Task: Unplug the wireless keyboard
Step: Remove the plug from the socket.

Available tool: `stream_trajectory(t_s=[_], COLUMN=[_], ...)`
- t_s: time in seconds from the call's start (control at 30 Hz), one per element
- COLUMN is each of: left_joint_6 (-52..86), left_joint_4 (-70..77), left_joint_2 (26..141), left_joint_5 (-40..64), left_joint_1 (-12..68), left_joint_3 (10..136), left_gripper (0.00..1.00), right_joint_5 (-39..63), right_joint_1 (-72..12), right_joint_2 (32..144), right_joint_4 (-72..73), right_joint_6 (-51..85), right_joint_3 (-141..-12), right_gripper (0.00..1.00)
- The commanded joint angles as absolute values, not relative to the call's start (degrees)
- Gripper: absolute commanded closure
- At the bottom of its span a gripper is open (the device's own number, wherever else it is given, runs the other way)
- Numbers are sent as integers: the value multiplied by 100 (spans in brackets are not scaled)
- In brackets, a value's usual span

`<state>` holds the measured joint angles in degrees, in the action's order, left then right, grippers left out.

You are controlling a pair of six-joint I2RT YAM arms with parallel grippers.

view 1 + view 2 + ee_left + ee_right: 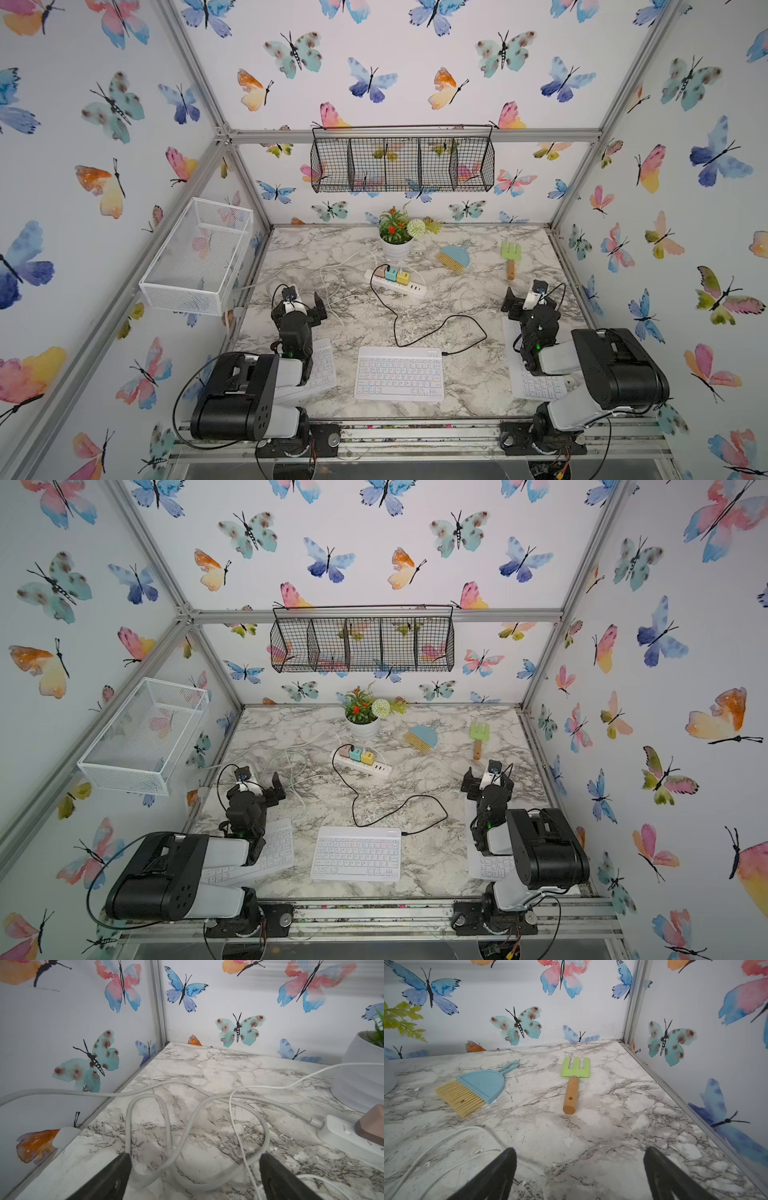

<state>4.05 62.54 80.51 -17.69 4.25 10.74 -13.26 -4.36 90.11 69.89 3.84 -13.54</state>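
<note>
The wireless keyboard (399,374) (356,854), slim and white with pastel-tinted keys, lies flat at the front middle of the marble table in both top views. A black cable (440,332) runs from its far right corner in loops to a teal charger (380,272) on the white power strip (397,284). My left gripper (193,1159) is open over grey and white cable loops, left of and behind the keyboard. My right gripper (579,1153) is open above bare marble to the keyboard's right. Neither wrist view shows the keyboard.
Two plain white keyboards (322,365) (536,382) lie partly under the arms. Teal (390,274) and yellow (402,277) chargers sit on the strip. A plant pot (395,247), blue brush (455,257) and green fork (510,259) stand at the back. A white basket (195,257) hangs on the left wall.
</note>
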Motion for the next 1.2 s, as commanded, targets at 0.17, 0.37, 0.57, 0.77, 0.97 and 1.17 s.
stream_trajectory(t_s=[0.17, 0.37, 0.57, 0.77, 0.97, 1.17], left_joint_6=[387, 387, 387, 387, 387, 384], left_joint_4=[6287, 6284, 6289, 6242, 6105, 3308], left_joint_2=[8038, 8042, 8038, 8045, 7984, 7612], left_joint_5=[-1784, -1783, -1784, -1769, -1719, -1370], left_joint_1=[448, 448, 448, 448, 424, 409], left_joint_3=[1102, 1106, 1107, 1140, 1222, 2772], left_gripper=[2, 2, 2, 2, 2, 2], right_joint_5=[-1312, -1314, -1315, -1240, -901, -12], right_joint_1=[-439, -439, -439, -439, -440, -439], right_joint_2=[9026, 9027, 9026, 9039, 8938, 7998], right_joint_4=[7090, 7089, 7089, 7026, 7060, 4072], right_joint_6=[378, 378, 378, 350, 209, 20], right_joint_3=[-1329, -1329, -1329, -1372, -1421, -2712], right_gripper=[2, 2, 1, 2, 2, 1])
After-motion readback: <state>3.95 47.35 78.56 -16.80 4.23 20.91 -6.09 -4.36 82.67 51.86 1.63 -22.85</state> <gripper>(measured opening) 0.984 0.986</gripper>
